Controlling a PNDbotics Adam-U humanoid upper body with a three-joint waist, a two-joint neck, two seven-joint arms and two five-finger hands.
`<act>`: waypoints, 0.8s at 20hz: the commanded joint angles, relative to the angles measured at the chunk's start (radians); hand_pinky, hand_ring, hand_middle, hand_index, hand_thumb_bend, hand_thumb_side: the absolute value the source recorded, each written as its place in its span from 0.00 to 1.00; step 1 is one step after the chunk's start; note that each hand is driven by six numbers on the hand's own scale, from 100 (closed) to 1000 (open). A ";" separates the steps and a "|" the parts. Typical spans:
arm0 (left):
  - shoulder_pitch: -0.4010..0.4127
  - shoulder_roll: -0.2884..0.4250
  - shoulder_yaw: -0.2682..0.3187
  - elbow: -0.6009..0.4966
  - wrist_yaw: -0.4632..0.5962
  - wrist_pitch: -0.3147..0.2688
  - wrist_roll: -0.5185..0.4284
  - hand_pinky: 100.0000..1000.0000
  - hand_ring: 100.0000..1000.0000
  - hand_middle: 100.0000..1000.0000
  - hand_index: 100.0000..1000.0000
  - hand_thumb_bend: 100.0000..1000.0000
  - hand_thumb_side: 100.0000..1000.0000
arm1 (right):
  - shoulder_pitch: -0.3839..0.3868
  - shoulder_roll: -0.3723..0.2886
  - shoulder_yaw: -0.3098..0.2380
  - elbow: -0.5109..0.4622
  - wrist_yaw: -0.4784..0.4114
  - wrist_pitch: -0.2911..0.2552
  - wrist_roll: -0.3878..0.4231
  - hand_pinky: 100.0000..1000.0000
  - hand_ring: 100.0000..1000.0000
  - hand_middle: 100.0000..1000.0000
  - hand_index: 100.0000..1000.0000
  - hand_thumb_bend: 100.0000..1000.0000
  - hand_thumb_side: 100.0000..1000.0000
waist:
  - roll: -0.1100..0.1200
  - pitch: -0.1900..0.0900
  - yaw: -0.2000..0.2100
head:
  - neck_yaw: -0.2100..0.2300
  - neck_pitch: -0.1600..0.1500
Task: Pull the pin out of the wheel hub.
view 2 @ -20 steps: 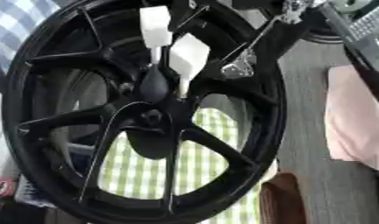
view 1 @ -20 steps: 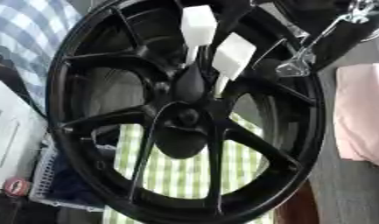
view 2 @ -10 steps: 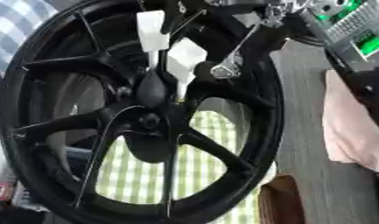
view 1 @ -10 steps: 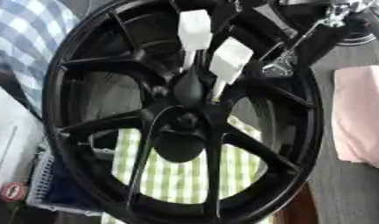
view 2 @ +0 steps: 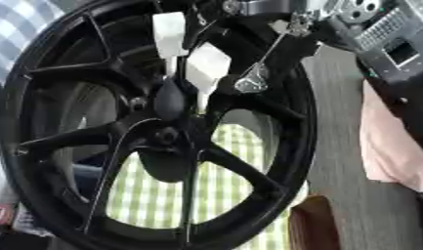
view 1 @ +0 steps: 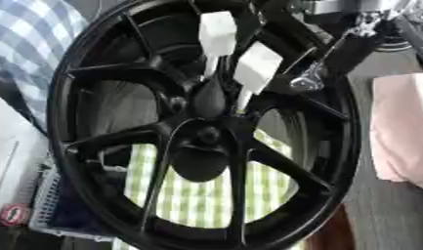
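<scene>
Grey desk [view 2: 343, 146] beneath, spread with green-and-white checked cloth [view 1: 197, 195], visible through gaps between spokes. Black wheel hub [view 1: 206, 132], lying flat and filling most of both views, spokes radiating from a dark centre boss [view 1: 207, 100]. Two white tabs: upper tab [view 1: 218, 34] and lower tab [view 1: 257, 67], each on a thin pale stem running down toward the boss; presumably the pins, seated at the centre. Right hand [view 2: 287, 22], black with silver parts, entering from upper right above the rim; a silver rod and small bracket [view 2: 251, 80] hanging just beside the lower tab, apart from it. Closure of right-hand fingers: cannot tell. Left hand: out of view. Pink cloth [view 1: 402, 132] at right of wheel. Blue-and-white checked fabric [view 1: 26, 29] at upper left. White paper [view 1: 11, 156] and pale mesh basket [view 1: 45, 205] at lower left, partly behind the rim.
</scene>
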 commanded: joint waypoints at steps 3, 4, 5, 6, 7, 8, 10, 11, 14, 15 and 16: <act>-0.009 0.011 0.003 -0.019 -0.004 -0.002 -0.001 0.79 0.61 0.60 0.77 0.00 0.72 | -0.009 -0.011 -0.005 0.015 0.028 -0.013 0.001 0.84 0.78 0.73 0.77 0.26 0.12 | 0.004 -0.015 0.005 | -0.005 -0.013; -0.010 0.011 0.004 -0.019 -0.004 -0.002 -0.001 0.79 0.61 0.60 0.77 0.00 0.72 | -0.009 -0.010 -0.003 0.018 0.032 -0.015 0.000 0.84 0.78 0.73 0.77 0.26 0.12 | 0.004 -0.015 0.006 | -0.005 -0.013; -0.010 0.011 0.004 -0.019 -0.005 -0.002 -0.001 0.79 0.61 0.60 0.77 0.00 0.72 | -0.009 -0.008 -0.002 0.022 0.034 -0.017 -0.001 0.84 0.78 0.72 0.77 0.24 0.11 | 0.003 -0.014 0.006 | -0.005 -0.014; -0.010 0.011 0.004 -0.019 -0.005 -0.002 -0.001 0.79 0.61 0.60 0.77 0.00 0.72 | -0.009 -0.007 -0.001 0.025 0.035 -0.019 -0.003 0.84 0.78 0.72 0.76 0.24 0.11 | 0.003 -0.014 0.007 | -0.005 -0.014; -0.009 0.011 0.004 -0.019 -0.005 -0.002 -0.001 0.79 0.61 0.60 0.77 0.00 0.72 | -0.009 -0.005 0.000 0.027 0.034 -0.021 -0.003 0.84 0.78 0.70 0.75 0.23 0.10 | 0.003 -0.013 0.007 | -0.005 -0.014; -0.009 0.010 0.004 -0.019 -0.005 -0.001 0.000 0.79 0.61 0.60 0.77 0.00 0.72 | -0.009 -0.004 0.001 0.029 0.032 -0.022 -0.003 0.84 0.78 0.69 0.75 0.22 0.09 | 0.003 -0.013 0.008 | -0.005 -0.013; -0.009 0.010 0.005 -0.019 -0.006 -0.001 0.000 0.79 0.61 0.60 0.77 0.00 0.72 | -0.010 -0.003 0.002 0.033 0.028 -0.023 0.001 0.84 0.78 0.65 0.74 0.21 0.07 | 0.002 -0.012 0.008 | -0.004 -0.013; -0.010 0.010 0.005 -0.019 -0.006 -0.001 0.000 0.79 0.61 0.60 0.77 0.00 0.72 | -0.010 -0.002 0.003 0.035 0.027 -0.024 0.004 0.84 0.78 0.65 0.74 0.21 0.07 | 0.002 -0.012 0.008 | -0.004 -0.013; -0.010 0.010 0.005 -0.019 -0.007 -0.001 0.001 0.79 0.61 0.60 0.77 0.00 0.72 | -0.008 -0.001 0.004 0.039 0.017 -0.023 0.011 0.84 0.77 0.58 0.70 0.16 0.02 | 0.002 -0.012 0.008 | -0.002 -0.011; -0.009 0.009 0.006 -0.019 -0.007 0.000 0.001 0.79 0.61 0.60 0.77 0.00 0.72 | -0.005 -0.004 0.004 0.036 0.011 -0.022 0.013 0.84 0.77 0.58 0.69 0.16 0.02 | 0.001 -0.012 0.008 | -0.002 -0.010; -0.009 0.009 0.006 -0.019 -0.007 0.000 0.002 0.79 0.61 0.60 0.77 0.00 0.72 | -0.001 -0.008 0.003 0.032 0.006 -0.021 0.016 0.84 0.76 0.56 0.67 0.14 0.00 | 0.001 -0.012 0.007 | -0.001 -0.010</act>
